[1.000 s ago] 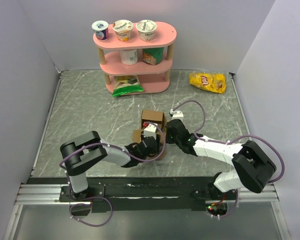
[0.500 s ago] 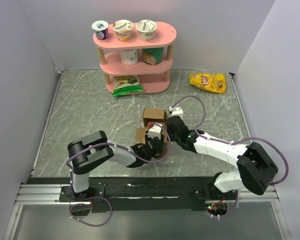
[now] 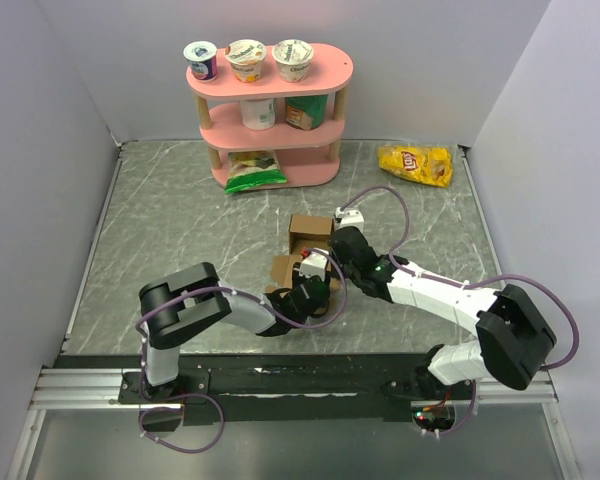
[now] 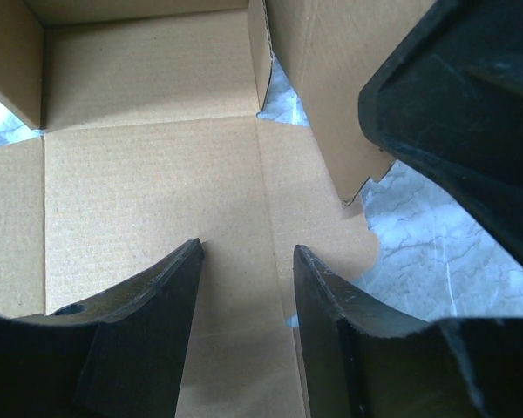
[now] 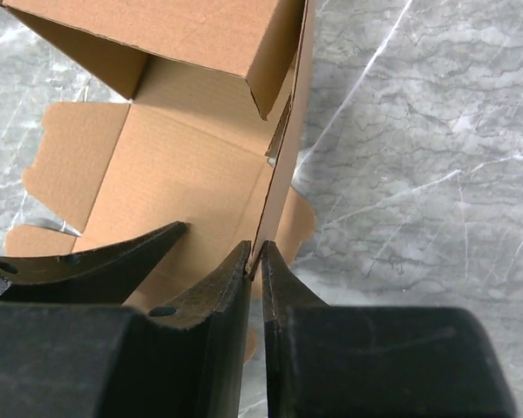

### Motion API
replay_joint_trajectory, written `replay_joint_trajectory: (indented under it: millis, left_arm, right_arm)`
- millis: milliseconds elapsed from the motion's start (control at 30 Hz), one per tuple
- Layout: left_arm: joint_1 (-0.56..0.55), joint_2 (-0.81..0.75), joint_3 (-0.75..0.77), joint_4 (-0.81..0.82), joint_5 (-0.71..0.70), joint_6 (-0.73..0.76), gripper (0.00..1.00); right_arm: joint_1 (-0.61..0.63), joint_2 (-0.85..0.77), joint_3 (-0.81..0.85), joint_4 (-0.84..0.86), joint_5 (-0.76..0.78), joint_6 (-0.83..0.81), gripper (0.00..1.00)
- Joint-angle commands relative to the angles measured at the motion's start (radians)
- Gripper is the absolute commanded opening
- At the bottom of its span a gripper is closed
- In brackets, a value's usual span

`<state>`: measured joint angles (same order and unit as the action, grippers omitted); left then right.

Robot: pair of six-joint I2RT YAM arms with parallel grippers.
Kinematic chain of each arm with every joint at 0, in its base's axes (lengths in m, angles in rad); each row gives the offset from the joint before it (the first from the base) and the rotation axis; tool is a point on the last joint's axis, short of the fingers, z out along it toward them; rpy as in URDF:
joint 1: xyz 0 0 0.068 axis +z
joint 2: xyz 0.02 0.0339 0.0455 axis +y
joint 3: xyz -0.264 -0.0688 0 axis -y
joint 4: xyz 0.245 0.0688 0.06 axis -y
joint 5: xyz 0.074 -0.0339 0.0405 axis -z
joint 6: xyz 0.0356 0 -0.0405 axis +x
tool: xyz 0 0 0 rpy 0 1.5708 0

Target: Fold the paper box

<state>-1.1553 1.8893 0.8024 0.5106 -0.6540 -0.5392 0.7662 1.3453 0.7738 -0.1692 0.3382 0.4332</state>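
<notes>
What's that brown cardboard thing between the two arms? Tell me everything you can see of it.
It is the paper box, plain brown corrugated cardboard, unprinted and half folded. Its creased base lies flat on the grey marbled table near the middle; the far walls stand up, other flaps lie flat. The right gripper is pinched shut on the thin edge of one raised side wall; the left gripper holds its jaws open over the base panel.

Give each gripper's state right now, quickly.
Left gripper: open, holding nothing, over the paper box.
Right gripper: shut on a raised flap of the paper box.
</notes>
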Motion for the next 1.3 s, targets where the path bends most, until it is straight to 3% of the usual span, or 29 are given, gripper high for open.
replay_joint_trajectory:
  millis: [0, 200, 233, 333, 467, 600, 800, 833, 900, 1067, 1200, 1267]
  left_arm:
    - [-0.023, 0.012, -0.057, -0.158, 0.148, -0.047, 0.53]
    - [-0.023, -0.087, -0.109, -0.092, 0.2, -0.059, 0.57]
    - [-0.023, -0.097, -0.111, -0.092, 0.201, -0.059, 0.58]
    - [-0.023, -0.153, -0.123, -0.099, 0.214, -0.057, 0.65]
    - [-0.023, -0.269, -0.164, -0.115, 0.221, -0.059, 0.83]
    - [-0.023, -0.448, -0.221, -0.147, 0.217, -0.041, 0.93]
    - [-0.012, -0.617, -0.268, -0.253, 0.232, 0.007, 0.99]
    - [-0.003, -0.645, -0.281, -0.277, 0.238, 0.01, 0.99]
    - [0.057, -0.745, -0.325, -0.291, 0.286, 0.022, 0.98]
    - [0.264, -0.932, -0.405, -0.284, 0.384, 0.087, 0.99]
    - [0.426, -0.909, -0.437, -0.183, 0.604, 0.108, 0.99]
    - [0.474, -0.847, -0.434, -0.118, 0.645, 0.108, 0.97]
  right_arm:
    - [0.008, 0.028, 0.004, 0.066, -0.037, 0.055, 0.17]
    - [0.007, 0.066, -0.03, 0.114, -0.082, 0.093, 0.24]
    - [0.007, 0.061, -0.034, 0.115, -0.087, 0.095, 0.3]
    - [0.007, 0.04, -0.025, 0.108, -0.088, 0.085, 0.4]
    - [0.007, 0.04, -0.008, 0.076, -0.064, 0.081, 0.41]
    - [0.005, 0.038, -0.008, 0.08, -0.065, 0.082, 0.48]
    - [0.005, -0.017, -0.018, 0.097, -0.134, 0.059, 0.73]
    - [0.005, -0.049, -0.021, 0.108, -0.152, 0.038, 0.82]
    - [0.005, -0.084, -0.024, 0.112, -0.215, 0.012, 0.9]
    - [-0.007, -0.201, -0.011, 0.034, -0.255, -0.033, 0.95]
    - [-0.105, -0.253, -0.022, 0.014, -0.323, -0.047, 0.93]
    - [-0.158, -0.262, -0.044, 0.022, -0.334, -0.048, 0.92]
